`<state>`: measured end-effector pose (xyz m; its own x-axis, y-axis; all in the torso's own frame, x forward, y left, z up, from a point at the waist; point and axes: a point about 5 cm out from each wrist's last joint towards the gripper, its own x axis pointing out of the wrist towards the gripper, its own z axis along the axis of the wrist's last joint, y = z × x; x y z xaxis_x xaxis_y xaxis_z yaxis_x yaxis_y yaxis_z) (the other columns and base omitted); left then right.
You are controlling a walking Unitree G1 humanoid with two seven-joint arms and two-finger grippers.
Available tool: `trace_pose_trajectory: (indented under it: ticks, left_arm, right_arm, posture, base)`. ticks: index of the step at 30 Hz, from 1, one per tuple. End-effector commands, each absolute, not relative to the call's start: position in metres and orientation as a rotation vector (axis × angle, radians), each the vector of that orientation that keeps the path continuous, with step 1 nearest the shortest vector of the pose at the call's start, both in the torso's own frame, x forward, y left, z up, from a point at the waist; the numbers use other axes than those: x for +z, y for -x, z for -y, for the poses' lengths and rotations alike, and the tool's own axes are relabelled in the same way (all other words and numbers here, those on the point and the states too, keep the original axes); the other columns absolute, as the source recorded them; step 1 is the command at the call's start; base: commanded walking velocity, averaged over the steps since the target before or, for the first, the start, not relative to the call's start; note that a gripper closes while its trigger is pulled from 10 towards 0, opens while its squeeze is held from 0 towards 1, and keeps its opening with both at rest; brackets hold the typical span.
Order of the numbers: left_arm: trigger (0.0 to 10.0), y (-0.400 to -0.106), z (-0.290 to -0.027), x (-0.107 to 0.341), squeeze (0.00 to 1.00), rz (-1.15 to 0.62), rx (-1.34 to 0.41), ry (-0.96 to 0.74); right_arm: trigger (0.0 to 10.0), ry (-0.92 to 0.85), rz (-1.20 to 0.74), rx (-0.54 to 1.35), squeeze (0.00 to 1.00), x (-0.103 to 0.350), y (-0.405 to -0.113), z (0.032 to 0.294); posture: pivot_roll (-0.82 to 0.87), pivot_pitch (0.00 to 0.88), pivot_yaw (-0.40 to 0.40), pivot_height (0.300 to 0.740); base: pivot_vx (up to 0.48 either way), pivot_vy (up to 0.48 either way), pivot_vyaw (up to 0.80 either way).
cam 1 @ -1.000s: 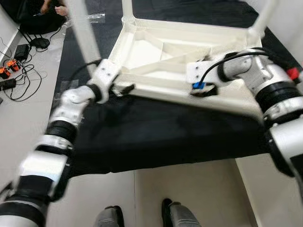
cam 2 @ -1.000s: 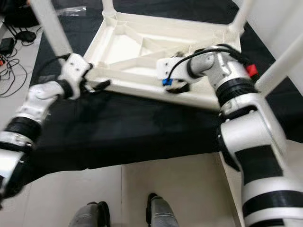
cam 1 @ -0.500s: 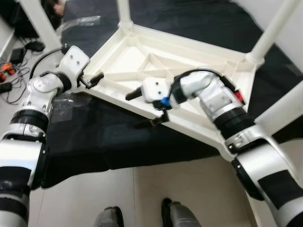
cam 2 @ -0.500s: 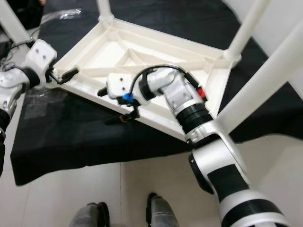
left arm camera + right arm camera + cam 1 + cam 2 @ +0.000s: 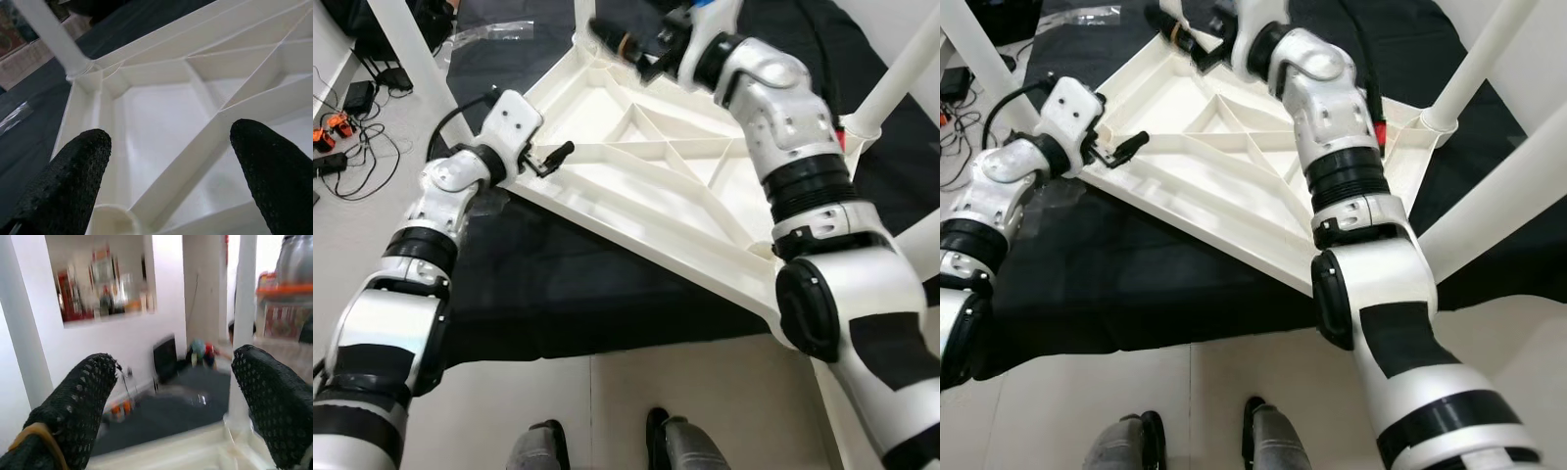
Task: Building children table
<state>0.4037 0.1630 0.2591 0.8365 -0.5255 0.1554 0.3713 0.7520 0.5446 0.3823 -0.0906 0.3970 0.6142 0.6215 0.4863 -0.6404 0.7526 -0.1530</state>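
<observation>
While the upturned white table (image 5: 646,186) lay mid-frame on the black mat (image 5: 558,284), the left pincer (image 5: 551,159) gaped wide at its left corner; the right pincer (image 5: 625,44), also wide, hovered upper-centre above its far edge.

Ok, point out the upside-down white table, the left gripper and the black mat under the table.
upside-down white table (image 5: 636,201), left eye view, on a diagonal rib of its underside.
left gripper (image 5: 551,160), left eye view, between its fingertips.
black mat (image 5: 597,294), left eye view, on bare cloth.
</observation>
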Motion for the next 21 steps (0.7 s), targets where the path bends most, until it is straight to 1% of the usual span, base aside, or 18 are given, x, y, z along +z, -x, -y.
trace_pose_trajectory:
  ticks: [1, 2, 3, 4, 6, 7, 8, 10, 11, 12, 14, 15, 18, 20, 21]
  left_arm:
    - [10.0, -0.401, -0.16, 0.254, 0.0, 0.336, -0.497, -0.499]
    - [10.0, -0.401, -0.16, 0.254, 0.0, 0.336, -0.497, -0.499]
    - [10.0, -0.395, -0.152, 0.252, 0.0, 0.406, -0.457, -0.454]
    - [10.0, -0.392, -0.15, 0.253, 0.0, 0.443, -0.432, -0.412]
    - [10.0, -0.392, -0.15, 0.253, 0.0, 0.443, -0.432, -0.412]
    - [10.0, -0.39, -0.149, 0.253, 0.0, 0.464, -0.415, -0.384]
    - [10.0, -0.385, -0.147, 0.254, 0.0, 0.495, -0.39, -0.369]
    - [10.0, -0.38, -0.146, 0.255, 0.0, 0.517, -0.363, -0.345]
    - [10.0, -0.372, -0.144, 0.256, 0.0, 0.545, -0.346, -0.328]
    - [10.0, -0.372, -0.144, 0.256, 0.0, 0.545, -0.346, -0.328]
    - [10.0, -0.352, -0.14, 0.253, 0.0, 0.576, -0.31, -0.273]
    - [10.0, -0.339, -0.138, 0.246, 0.0, 0.573, -0.282, -0.245]
    - [10.0, -0.337, -0.138, 0.244, 0.0, 0.57, -0.276, -0.242]
    - [10.0, -0.326, -0.135, 0.241, 0.0, 0.572, -0.274, -0.23]
    - [10.0, -0.326, -0.135, 0.241, 0.0, 0.572, -0.274, -0.23]
  right_arm:
    - [10.0, -0.142, 0.684, 0.685, 0.0, 0.418, -0.37, 0.1]
    - [10.0, -0.142, 0.684, 0.685, 0.0, 0.418, -0.37, 0.1]
    - [10.0, -0.219, 0.819, 0.576, 0.0, 0.445, -0.361, 0.114]
    - [10.0, -0.248, 0.847, 0.548, 0.0, 0.453, -0.358, 0.12]
    - [10.0, -0.248, 0.847, 0.548, 0.0, 0.453, -0.358, 0.12]
    - [10.0, -0.264, 0.857, 0.538, 0.0, 0.457, -0.356, 0.123]
    - [10.0, -0.264, 0.861, 0.546, 0.0, 0.455, -0.354, 0.124]
    - [10.0, -0.265, 0.841, 0.576, 0.0, 0.45, -0.351, 0.123]
    - [10.0, -0.246, 0.812, 0.612, 0.0, 0.437, -0.348, 0.119]
    - [10.0, -0.246, 0.812, 0.612, 0.0, 0.437, -0.348, 0.119]
    - [10.0, -0.228, 0.727, 0.687, 0.0, 0.402, -0.335, 0.11]
    - [10.0, -0.237, 0.656, 0.77, 0.0, 0.372, -0.323, 0.101]
    - [10.0, -0.245, 0.641, 0.786, 0.0, 0.367, -0.32, 0.1]
    - [10.0, -0.25, 0.578, 0.858, 0.0, 0.342, -0.305, 0.094]
    - [10.0, -0.25, 0.578, 0.858, 0.0, 0.342, -0.305, 0.094]
  posture:
    - [0.0, 0.185, -0.02, 0.74]
    - [0.0, 0.185, -0.02, 0.74]
    - [0.0, 0.164, -0.012, 0.74]
    - [0.0, 0.158, -0.015, 0.74]
    - [0.0, 0.158, -0.015, 0.74]
    - [0.0, 0.158, -0.015, 0.74]
    - [0.0, 0.142, -0.021, 0.74]
    - [0.0, 0.14, -0.022, 0.74]
    - [0.0, 0.13, -0.022, 0.74]
    - [0.0, 0.13, -0.022, 0.74]
    - [0.0, 0.11, -0.023, 0.74]
    - [0.0, 0.089, -0.02, 0.74]
    - [0.0, 0.089, -0.02, 0.74]
    - [0.0, 0.07, -0.017, 0.74]
    - [0.0, 0.07, -0.017, 0.74]
  base:
    - [0.0, 0.0, 0.0]
    - [0.0, 0.0, 0.0]
    - [0.0, 0.0, 0.0]
    - [0.0, 0.0, 0.0]
    - [0.0, 0.0, 0.0]
    - [0.0, 0.0, 0.0]
    - [0.0, 0.0, 0.0]
    - [0.0, 0.0, 0.0]
    - [0.0, 0.0, 0.0]
    - [0.0, 0.0, 0.0]
    - [0.0, 0.0, 0.0]
    - [0.0, 0.0, 0.0]
    - [0.0, 0.0, 0.0]
    - [0.0, 0.0, 0.0]
    - [0.0, 0.0, 0.0]
